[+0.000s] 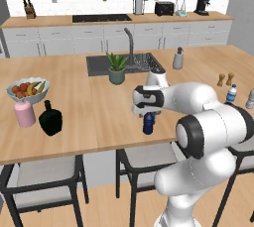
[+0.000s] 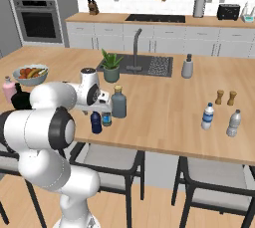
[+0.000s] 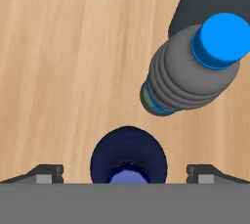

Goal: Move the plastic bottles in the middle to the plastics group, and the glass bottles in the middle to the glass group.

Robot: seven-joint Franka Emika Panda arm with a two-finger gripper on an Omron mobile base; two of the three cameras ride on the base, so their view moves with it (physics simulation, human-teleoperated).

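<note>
Your gripper (image 3: 125,175) hung spread wide directly above the small opaque navy plastic bottle (image 3: 128,155) mid-counter, beside the clear blue-capped bottle (image 3: 195,71); next, you likely needed to descend and close on it.

Home kitchen — sink (image 1: 136,65), oven (image 2: 39,20), stovetop (image 1: 101,18).

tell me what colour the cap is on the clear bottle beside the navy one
Bright blue cap, clearest in the hand view.
</note>
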